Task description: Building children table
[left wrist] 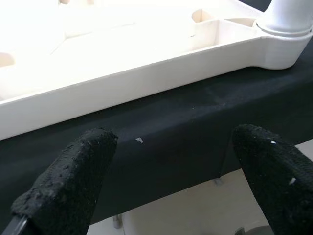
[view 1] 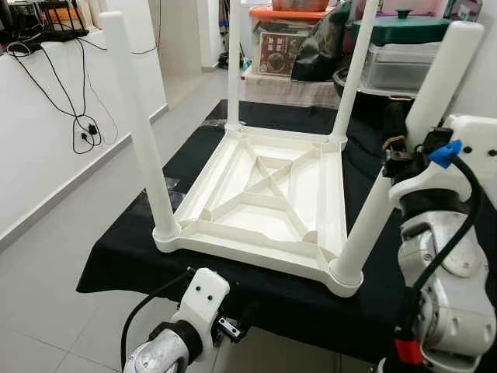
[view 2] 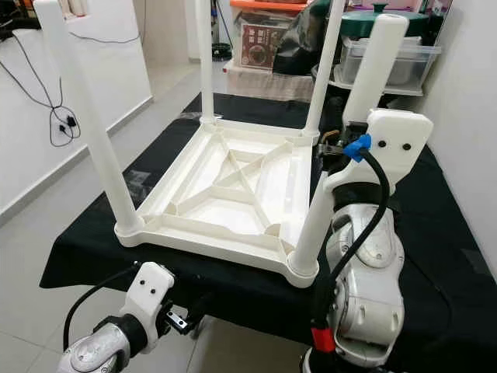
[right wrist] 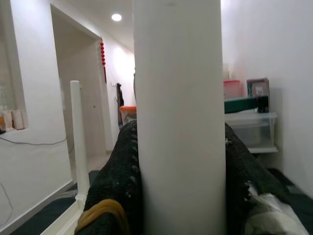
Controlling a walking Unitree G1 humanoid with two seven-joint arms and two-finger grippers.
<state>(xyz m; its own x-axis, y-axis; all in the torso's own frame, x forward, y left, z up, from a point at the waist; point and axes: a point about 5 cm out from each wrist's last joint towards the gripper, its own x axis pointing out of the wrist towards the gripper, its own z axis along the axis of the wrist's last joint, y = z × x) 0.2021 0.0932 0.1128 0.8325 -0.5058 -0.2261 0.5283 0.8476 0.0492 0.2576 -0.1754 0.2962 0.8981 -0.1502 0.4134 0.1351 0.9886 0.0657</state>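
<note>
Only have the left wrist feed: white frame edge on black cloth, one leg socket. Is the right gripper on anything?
Observer: Yes, the right gripper is closed around the near-right leg.
Operator: Legs fitted?
Observer: All four stand upright in the corners of the upturned tabletop.
Operator: Left gripper?
Observer: The left gripper is open, low by the near edge of the black-covered work surface, holding nothing.

White table (view 1: 268, 198) upside down, four legs (view 1: 137, 116) upright
</note>
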